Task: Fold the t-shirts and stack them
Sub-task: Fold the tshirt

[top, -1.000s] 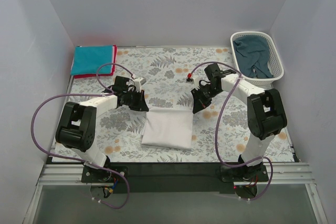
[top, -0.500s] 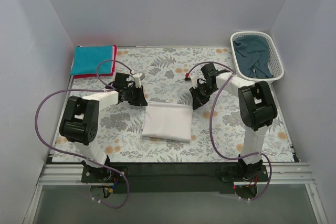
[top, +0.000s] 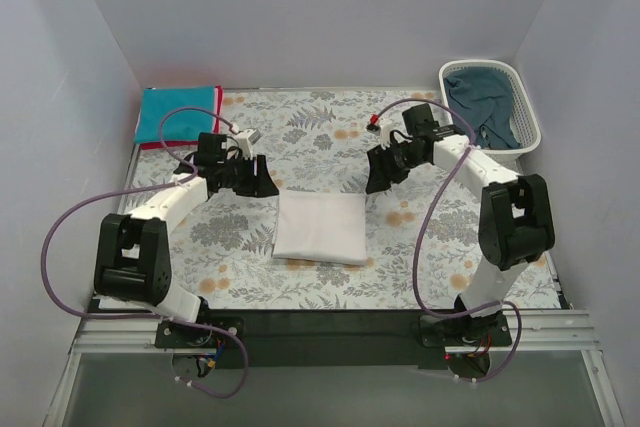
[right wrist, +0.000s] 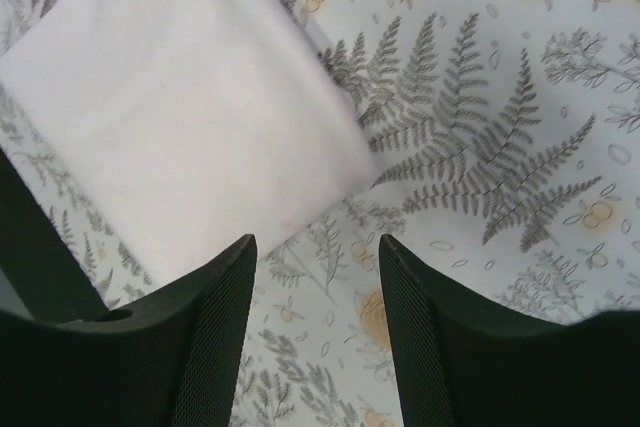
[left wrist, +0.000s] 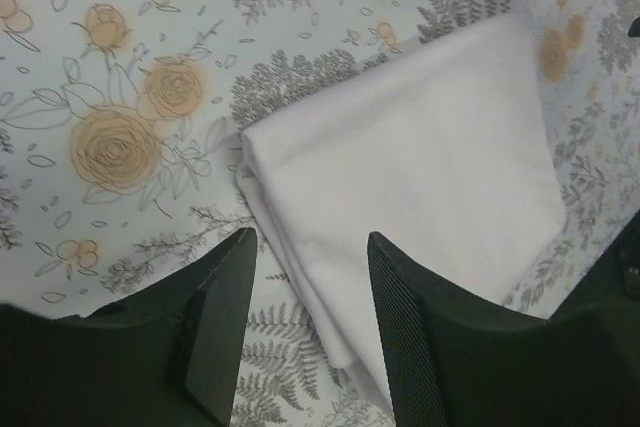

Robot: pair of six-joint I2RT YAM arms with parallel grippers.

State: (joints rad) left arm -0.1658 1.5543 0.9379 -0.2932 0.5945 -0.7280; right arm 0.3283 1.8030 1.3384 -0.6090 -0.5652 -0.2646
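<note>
Left tool (left wrist: 310, 242) and right tool (right wrist: 315, 242) - about half open, empty - by the folded white cloth t-shirt (top: 320, 229); only the top view shows the white slatted plastic basket (top: 529, 115).

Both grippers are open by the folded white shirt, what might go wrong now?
One: the white t-shirt shows loose layers at its edge, so the left gripper might pinch only the top layer and open the fold. Two: the teal and red t-shirts lie at the far left corner; the right gripper may not reach there.

The red t-shirt (top: 218, 105) shows only as a thin edge under the teal t-shirt (top: 175, 114). The white t-shirt (right wrist: 190, 97) runs off the right wrist view's top edge.
</note>
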